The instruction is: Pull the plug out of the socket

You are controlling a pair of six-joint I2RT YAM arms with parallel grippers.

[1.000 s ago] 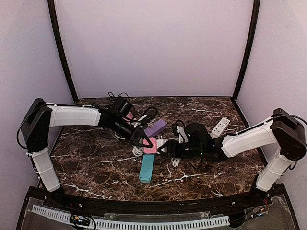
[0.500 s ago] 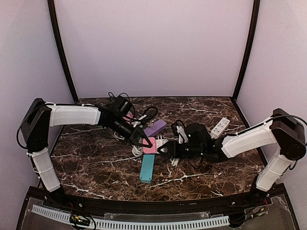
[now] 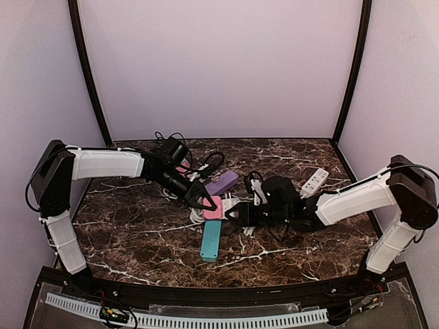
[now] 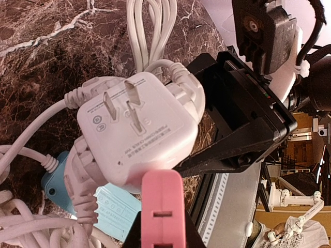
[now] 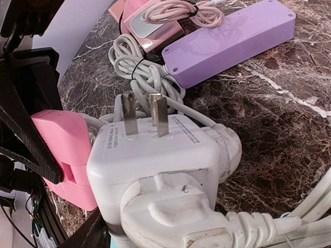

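Just past the teal strip (image 3: 210, 240) at 6 o'clock, the white plug (image 4: 139, 134), still joined to the pink socket (image 4: 163, 212), sits clamped in the right hand (image 3: 231, 214), the socket pinched in the left hand (image 3: 207, 203) at its 9 o'clock; its trailing cords (image 5: 139, 67) could snag and wrench it loose. Toward 12 o'clock a purple strip (image 5: 232, 39) crowds the table (image 3: 137, 233)
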